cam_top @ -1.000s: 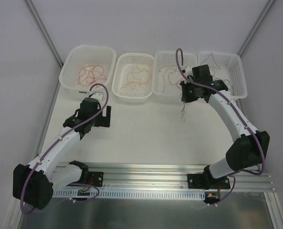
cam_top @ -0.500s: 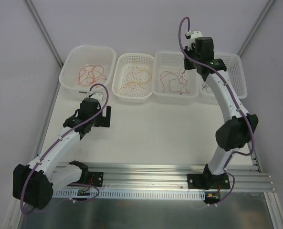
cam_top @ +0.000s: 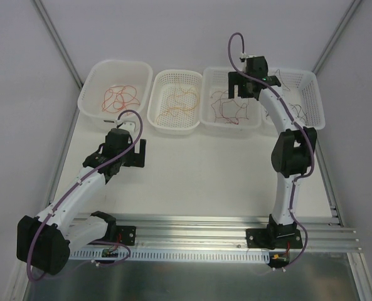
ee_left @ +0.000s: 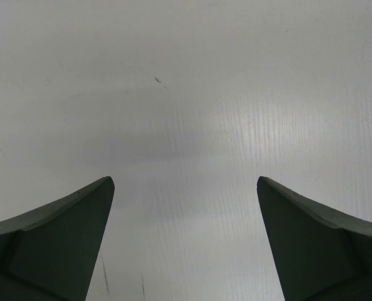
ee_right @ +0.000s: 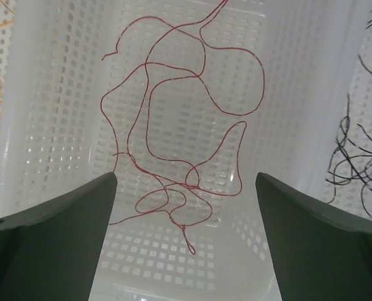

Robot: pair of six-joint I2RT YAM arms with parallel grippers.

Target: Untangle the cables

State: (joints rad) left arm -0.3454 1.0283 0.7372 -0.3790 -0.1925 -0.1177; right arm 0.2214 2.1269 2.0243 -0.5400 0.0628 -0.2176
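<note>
Right hand (ee_right: 186, 177) has moved over the basket (ee_right: 66, 125) and opened wide; red cable (ee_right: 147, 128) lies loose below.

Baskets (cam_top: 175, 130): four in a left-to-right row along the worktop's (cam_top: 198, 175) far edge.
Cables (cam_top: 121, 96): some inside every basket.
Right hand (cam_top: 243, 86): above third basket (cam_top: 231, 127) from left.
Left hand (cam_top: 140, 152): over worktop, just near of leftmost basket (cam_top: 88, 94).

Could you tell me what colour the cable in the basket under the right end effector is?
The cable is dark red, clearest in the right wrist view.
</note>
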